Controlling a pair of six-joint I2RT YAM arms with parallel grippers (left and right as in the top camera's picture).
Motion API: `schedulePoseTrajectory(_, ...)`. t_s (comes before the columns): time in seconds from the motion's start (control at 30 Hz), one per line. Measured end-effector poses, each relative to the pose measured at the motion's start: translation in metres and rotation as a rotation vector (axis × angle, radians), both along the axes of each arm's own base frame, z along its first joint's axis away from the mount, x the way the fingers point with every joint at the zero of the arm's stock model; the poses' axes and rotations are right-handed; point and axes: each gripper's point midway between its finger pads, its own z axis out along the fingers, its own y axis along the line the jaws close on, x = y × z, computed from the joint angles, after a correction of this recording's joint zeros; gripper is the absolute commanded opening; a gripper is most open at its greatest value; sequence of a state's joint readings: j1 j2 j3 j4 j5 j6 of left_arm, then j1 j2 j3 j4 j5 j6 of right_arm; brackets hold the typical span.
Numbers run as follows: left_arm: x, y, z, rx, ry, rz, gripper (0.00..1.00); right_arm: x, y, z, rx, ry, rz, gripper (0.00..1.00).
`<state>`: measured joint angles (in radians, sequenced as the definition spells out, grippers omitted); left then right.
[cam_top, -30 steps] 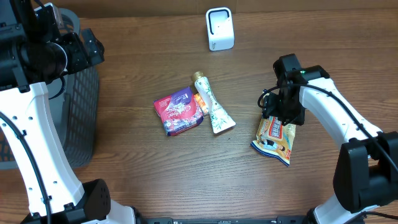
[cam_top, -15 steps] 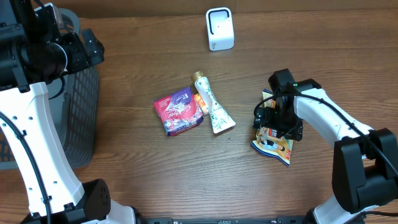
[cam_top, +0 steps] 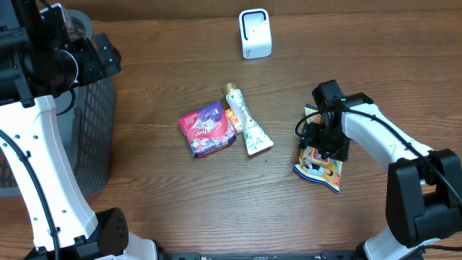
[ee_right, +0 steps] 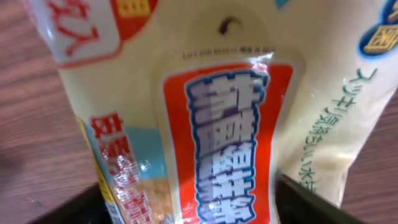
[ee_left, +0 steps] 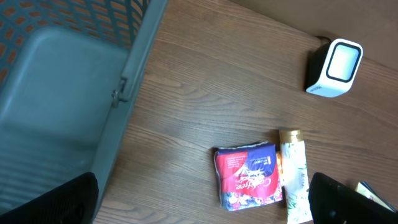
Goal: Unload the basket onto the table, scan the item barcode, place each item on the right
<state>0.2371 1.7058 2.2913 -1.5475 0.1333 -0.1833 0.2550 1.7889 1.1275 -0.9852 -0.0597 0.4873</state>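
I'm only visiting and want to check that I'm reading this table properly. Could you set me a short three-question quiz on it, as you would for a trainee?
1. True or false: the tube lies right beside the red packet.
2. Which item is the right claw directly above? A) the tube B) the snack bag C) the red packet
3. Leaving out the white scanner, how many loose items lie on the table?

Key: 1 true; 2 B; 3 four.
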Motion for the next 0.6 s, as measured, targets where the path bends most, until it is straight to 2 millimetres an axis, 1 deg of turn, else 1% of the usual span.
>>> schedulePoseTrajectory(0.1,0.000,0.000,0.000,0.000,0.000,0.000,1.00,-0.011,-0.005,0.004,-0.014,0.054,-0.011,0.95)
schedulePoseTrajectory(0.17,0.000,0.000,0.000,0.000,0.000,0.000,1.00,-0.012,-0.007,0.010,-0.021,0.069,-0.015,0.95)
schedulePoseTrajectory(0.27,0.000,0.000,0.000,0.000,0.000,0.000,1.00,-0.004,-0.006,0.025,-0.021,0.058,-0.017,0.94)
schedulePoseTrajectory(0.3,0.000,0.000,0.000,0.000,0.000,0.000,1.00,-0.001,-0.005,0.030,-0.020,0.052,-0.017,0.92)
schedulePoseTrajectory(0.37,0.000,0.000,0.000,0.000,0.000,0.000,1.00,0.005,-0.005,0.036,-0.021,0.032,-0.016,0.91)
schedulePoseTrajectory(0.47,0.000,0.000,0.000,0.000,0.000,0.000,1.00,0.008,-0.007,0.037,-0.033,0.023,-0.015,0.90)
schedulePoseTrajectory(0.6,0.000,0.000,0.000,0.000,0.000,0.000,1.00,0.008,-0.009,0.032,-0.045,0.013,0.006,0.90)
